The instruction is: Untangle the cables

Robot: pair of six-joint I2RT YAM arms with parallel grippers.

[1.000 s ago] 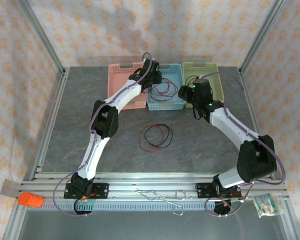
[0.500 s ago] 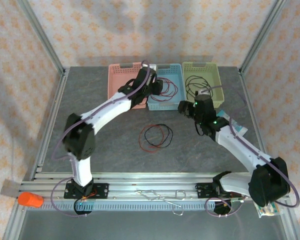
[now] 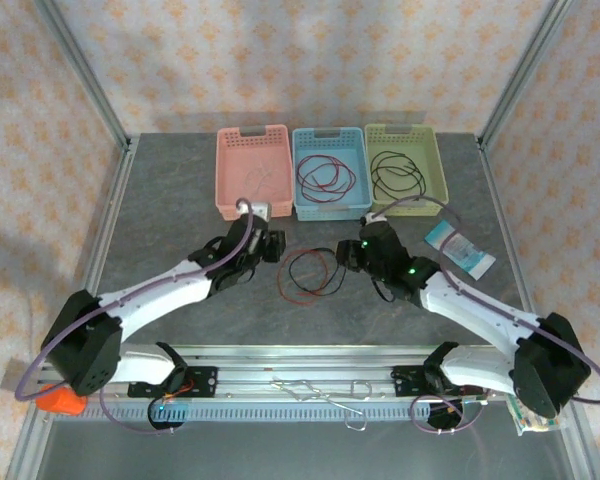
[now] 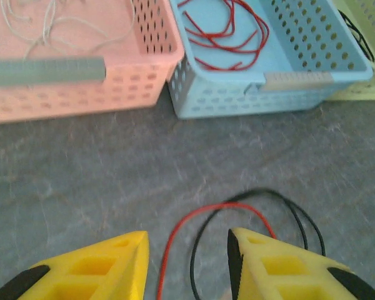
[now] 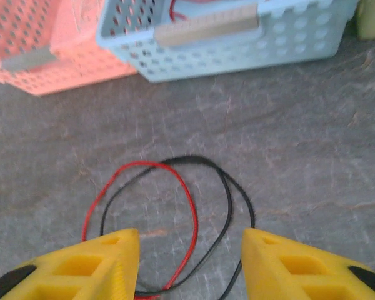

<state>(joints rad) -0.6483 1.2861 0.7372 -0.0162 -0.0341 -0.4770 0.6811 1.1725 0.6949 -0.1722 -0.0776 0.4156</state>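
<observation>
My left gripper [image 3: 271, 246] hangs low over the table [image 3: 180, 200], just left of the red cable [image 3: 298, 283] and black cable [image 3: 322, 259] lying looped together mid-table. My right gripper [image 3: 348, 252] sits just right of them. On both, my fingers are partly open.

In the left wrist view my left gripper [image 4: 187, 244] frames the far arcs of the red cable [image 4: 200, 215] and black cable [image 4: 287, 203]; the near parts are cut off at the frame edge. In the right wrist view my right gripper [image 5: 190, 240] straddles the red cable [image 5: 190, 206] and black cable [image 5: 228, 187], which cross each other, though I cannot tell which lies on top.

Farther off, a thin white cable [image 4: 50, 19] lies in the pink basket [image 3: 225, 175], faint from above. A second red cable [image 3: 325, 177] fills the blue basket [image 3: 330, 208] and a second black cable [image 3: 395, 172] the green basket [image 3: 432, 165].
</observation>
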